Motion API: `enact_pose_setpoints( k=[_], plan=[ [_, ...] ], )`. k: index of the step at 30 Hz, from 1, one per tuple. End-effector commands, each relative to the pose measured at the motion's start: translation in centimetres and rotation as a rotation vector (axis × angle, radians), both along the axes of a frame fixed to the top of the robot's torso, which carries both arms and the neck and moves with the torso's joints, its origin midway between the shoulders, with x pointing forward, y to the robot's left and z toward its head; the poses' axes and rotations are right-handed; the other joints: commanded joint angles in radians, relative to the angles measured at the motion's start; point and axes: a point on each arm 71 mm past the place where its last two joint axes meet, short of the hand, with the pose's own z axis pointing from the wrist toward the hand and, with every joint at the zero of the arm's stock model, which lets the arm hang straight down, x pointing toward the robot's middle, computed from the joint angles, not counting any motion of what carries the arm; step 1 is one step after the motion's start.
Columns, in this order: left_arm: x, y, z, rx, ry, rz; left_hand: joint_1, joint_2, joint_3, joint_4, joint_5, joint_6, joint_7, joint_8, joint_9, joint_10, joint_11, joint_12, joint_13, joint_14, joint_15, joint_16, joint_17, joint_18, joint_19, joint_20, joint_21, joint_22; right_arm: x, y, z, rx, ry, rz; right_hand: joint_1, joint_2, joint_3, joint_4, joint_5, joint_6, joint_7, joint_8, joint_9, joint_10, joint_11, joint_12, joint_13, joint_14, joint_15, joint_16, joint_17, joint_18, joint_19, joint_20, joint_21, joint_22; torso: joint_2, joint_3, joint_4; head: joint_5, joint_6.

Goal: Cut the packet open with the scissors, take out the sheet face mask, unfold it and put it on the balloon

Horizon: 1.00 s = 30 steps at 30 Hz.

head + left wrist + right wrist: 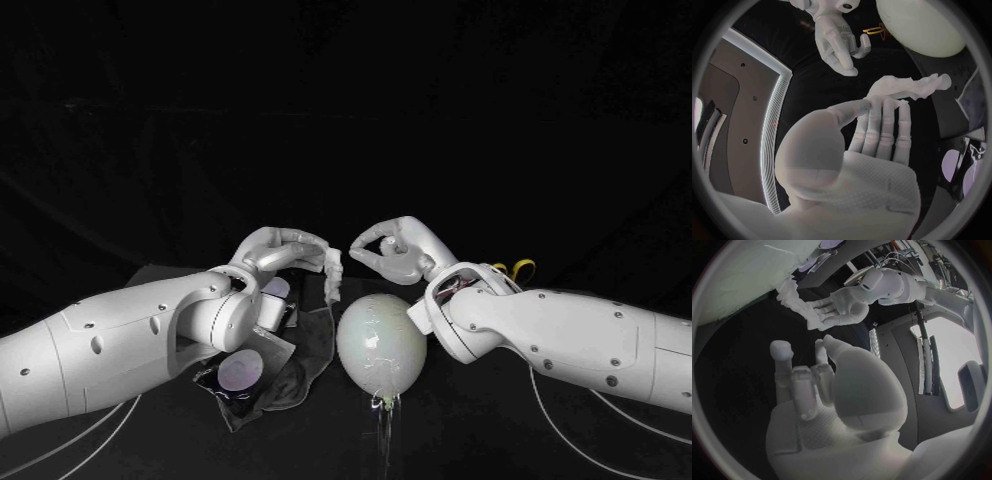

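Head view: pale balloon on black table
Left hand: pinching scrunched sheet face mask
Right hand: empty, fingers loose

Three cameras set round the balloon
Head view looks down from above it; wrist views sit close behind the left hand and right hand, both catching the balloon.

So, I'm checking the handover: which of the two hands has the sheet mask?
The left hand: it pinches the crumpled white sheet mask between thumb and fingers. The right hand, facing it, holds nothing.
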Motion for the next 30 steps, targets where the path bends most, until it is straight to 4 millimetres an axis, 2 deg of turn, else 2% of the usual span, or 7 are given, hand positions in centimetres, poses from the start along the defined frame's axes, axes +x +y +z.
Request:
enact_pose_setpoints(
  k=[1,4,11,15,20,30],
  plan=[
    [0.1,0.1,0.1,0.000,0.006,0.025,0.004,0.002,-0.003,-0.002,0.002,-0.002,0.003,0.007,0.138,-0.005,0.000,0.009,-0.001,-0.012,0.001,0.009,-0.001,0.007,-0.008,0.001,-0.005,-0.002,-0.4,0.9,-0.1,-0.057,-0.020,0.012,-0.001,-0.008,-0.003,-0.003,0.001,-0.005,0.006,-0.007,-0.004,0.022,0.002,0.009,0.145,0.067,-0.007,0.002,0.197,-0.020,0.006,-0.001,0.004,0.004,0.000,0.0007,0.0001,-0.001,0.000],
    [0.1,0.1,0.0,0.002,0.008,0.029,0.002,0.001,-0.001,-0.002,0.005,-0.003,0.003,0.011,0.140,-0.010,0.002,0.011,-0.002,-0.025,0.003,0.015,-0.001,0.006,-0.012,0.002,-0.008,-0.003,-0.5,1.5,-0.4,-0.086,0.005,0.021,-0.006,-0.011,-0.005,-0.001,0.000,-0.009,0.009,-0.012,-0.007,0.024,0.004,0.012,0.148,0.068,-0.006,0.002,0.198,-0.020,0.007,-0.001,0.004,0.005,0.001,0.0008,0.0016,-0.002,0.001],
    [0.1,0.0,0.0,0.001,0.016,0.031,-0.005,-0.003,0.013,-0.005,0.006,-0.013,0.007,0.030,0.150,-0.059,0.015,0.025,-0.005,-0.090,0.019,0.043,0.000,0.003,-0.019,0.003,-0.016,-0.009,-0.2,2.3,-1.1,-0.138,0.045,0.008,-0.014,-0.016,-0.008,0.003,0.000,-0.015,0.012,-0.018,-0.011,0.025,0.007,0.013,0.150,0.069,-0.004,0.002,0.199,-0.021,0.007,-0.001,0.004,0.006,0.000,-0.0006,0.0006,-0.002,0.000],
    [0.0,0.0,0.0,0.001,0.021,0.029,-0.014,-0.003,0.034,0.001,0.004,-0.031,0.019,0.050,0.159,-0.127,0.038,0.010,-0.025,-0.170,0.044,0.047,-0.015,-0.008,-0.039,0.004,-0.045,-0.027,0.0,2.7,-1.4,-0.163,0.064,0.002,-0.016,-0.018,-0.009,0.004,-0.001,-0.016,0.013,-0.020,-0.012,0.024,0.008,0.013,0.150,0.068,-0.003,0.002,0.197,-0.021,0.006,0.000,0.003,0.006,0.000,0.0002,0.0015,-0.003,0.001],
    [0.0,-0.1,-0.1,0.001,0.025,0.027,-0.020,-0.007,0.050,0.007,0.004,-0.047,0.038,0.075,0.167,-0.196,0.059,-0.014,-0.058,-0.245,0.065,0.056,-0.035,-0.020,-0.048,0.005,-0.081,-0.051,0.1,3.3,-1.6,-0.189,0.085,0.005,-0.022,-0.021,-0.012,0.007,-0.001,-0.018,0.015,-0.023,-0.014,0.024,0.010,0.012,0.149,0.067,-0.002,0.002,0.196,-0.020,0.003,0.000,0.000,0.006,0.000,0.0001,0.0005,-0.003,0.000],
    [0.0,-0.2,-0.1,0.004,0.034,0.028,-0.022,-0.012,0.065,0.012,0.003,-0.059,0.050,0.096,0.171,-0.225,0.072,-0.037,-0.096,-0.300,0.079,0.061,-0.056,-0.032,-0.051,0.005,-0.118,-0.077,0.4,3.7,-1.8,-0.207,0.095,0.001,-0.022,-0.021,-0.012,0.007,-0.001,-0.018,0.015,-0.024,-0.015,0.026,0.010,0.015,0.152,0.070,-0.002,0.002,0.201,-0.021,0.005,0.001,0.002,0.007,0.001,-0.0001,0.0012,-0.005,0.001]
  ],
)
